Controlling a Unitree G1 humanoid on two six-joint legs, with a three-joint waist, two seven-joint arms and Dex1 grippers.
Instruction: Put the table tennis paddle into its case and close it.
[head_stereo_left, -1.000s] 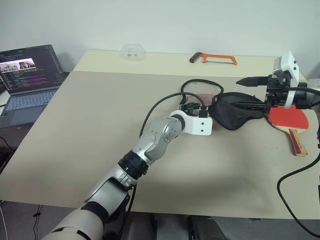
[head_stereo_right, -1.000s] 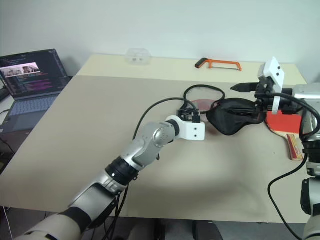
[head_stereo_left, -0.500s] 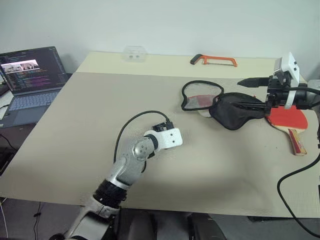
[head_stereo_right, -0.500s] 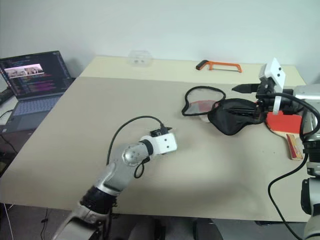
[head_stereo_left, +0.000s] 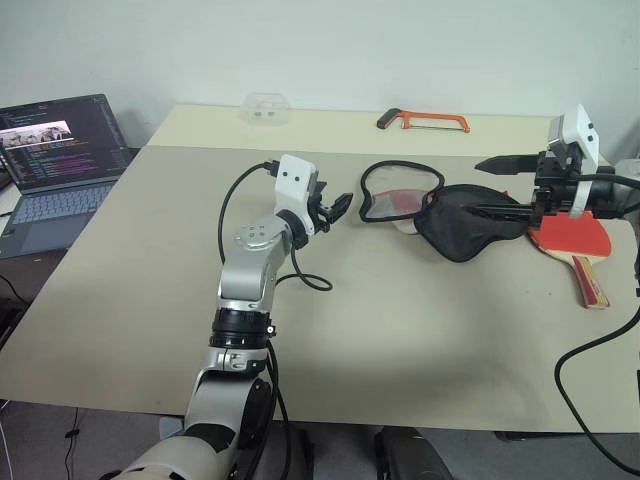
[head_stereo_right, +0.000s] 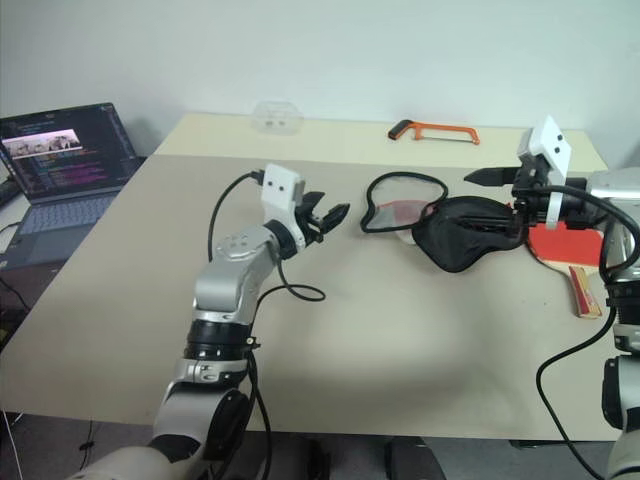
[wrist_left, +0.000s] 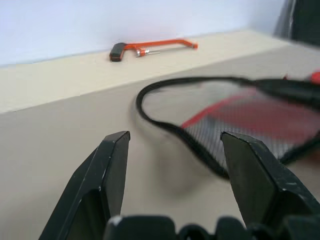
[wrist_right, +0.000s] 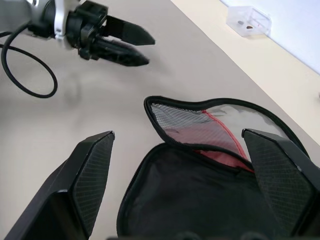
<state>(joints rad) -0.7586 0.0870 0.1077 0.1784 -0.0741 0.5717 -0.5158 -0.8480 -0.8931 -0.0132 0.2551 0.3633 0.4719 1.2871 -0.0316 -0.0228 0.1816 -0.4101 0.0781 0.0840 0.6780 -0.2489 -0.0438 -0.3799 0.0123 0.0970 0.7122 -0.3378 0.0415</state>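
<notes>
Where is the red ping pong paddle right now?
The table tennis paddle lies flat on the table at the robot's far right, just past the open black case, partly hidden behind the right gripper.

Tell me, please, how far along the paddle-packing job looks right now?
Done: the case lies unzipped, its mesh flap folded open on the table. In hand: nothing; the left gripper is open short of the flap, and the right gripper is open above the case. Left: the paddle lies beside the case and must be put in, then the case zipped shut.
</notes>
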